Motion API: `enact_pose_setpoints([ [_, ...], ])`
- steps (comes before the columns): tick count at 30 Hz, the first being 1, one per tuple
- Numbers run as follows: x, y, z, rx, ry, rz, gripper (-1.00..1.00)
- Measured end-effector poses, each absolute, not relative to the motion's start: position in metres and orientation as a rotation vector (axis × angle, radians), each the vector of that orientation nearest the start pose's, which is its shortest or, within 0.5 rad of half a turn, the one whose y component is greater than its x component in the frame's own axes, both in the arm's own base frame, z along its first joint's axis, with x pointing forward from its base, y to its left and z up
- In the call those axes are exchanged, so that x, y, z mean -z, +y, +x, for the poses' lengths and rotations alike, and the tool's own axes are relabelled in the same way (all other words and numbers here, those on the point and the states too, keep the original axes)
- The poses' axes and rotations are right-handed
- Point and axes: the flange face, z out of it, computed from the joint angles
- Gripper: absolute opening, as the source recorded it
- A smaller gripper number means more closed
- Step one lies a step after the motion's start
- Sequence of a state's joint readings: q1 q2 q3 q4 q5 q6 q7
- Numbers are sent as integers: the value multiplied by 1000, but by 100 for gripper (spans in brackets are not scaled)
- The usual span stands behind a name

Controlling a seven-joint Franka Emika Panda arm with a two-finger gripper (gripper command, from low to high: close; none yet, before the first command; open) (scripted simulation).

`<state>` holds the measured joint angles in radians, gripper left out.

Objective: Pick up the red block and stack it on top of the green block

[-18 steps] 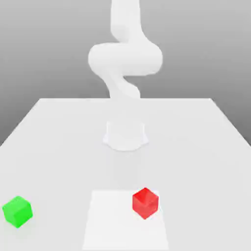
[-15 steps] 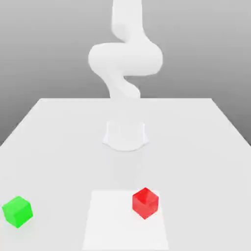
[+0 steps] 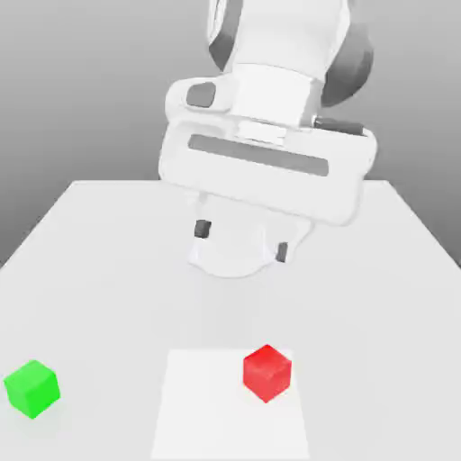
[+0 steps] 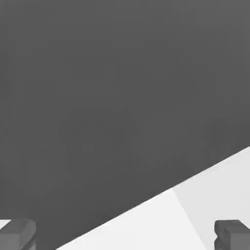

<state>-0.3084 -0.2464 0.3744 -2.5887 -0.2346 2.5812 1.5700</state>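
Observation:
The red block [image 3: 267, 372] rests on the white table [image 3: 108, 270], near the front and a little toward the exterior view's right. Far off at the exterior view's left front corner sits the green block [image 3: 32, 388]. My gripper [image 3: 242, 240] hangs high above the table's middle, well behind and above the red block. It is open, its two dark fingertips [image 3: 203, 228] wide apart with nothing between them. In the hand view the gripper [image 4: 126, 237] shows both fingertips [image 4: 17, 234] at the frame's edges, over a pale table corner and dark background.
A lighter square patch [image 3: 216, 414] marks the table under the red block. The arm's round base [image 3: 230, 261] stands behind the gripper at mid-table. The table's side edges run outward toward the front.
The hand has swung forward and now looms large over the table's middle, where before only the folded arm showed. Both blocks lie where they were.

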Motion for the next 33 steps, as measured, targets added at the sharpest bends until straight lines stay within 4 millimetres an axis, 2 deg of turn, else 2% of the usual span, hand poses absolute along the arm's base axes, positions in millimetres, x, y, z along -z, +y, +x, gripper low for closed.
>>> enact_pose_setpoints([
  [6, -277, 34, 422, 276, 2112, -2342, 0],
  [12, -220, 51, 387, 53, 2270, -2181, 0],
  [15, -210, 61, 381, 10, 2281, -2150, 0],
  [18, -205, 55, 385, 8, 2302, -2112, 0],
  [23, -191, 56, 389, 8, 2300, -2103, 0],
  [32, -146, 54, 380, 1, 2310, -2122, 0],
  [33, -143, 54, 379, 0, 2311, -2125, -100],
])
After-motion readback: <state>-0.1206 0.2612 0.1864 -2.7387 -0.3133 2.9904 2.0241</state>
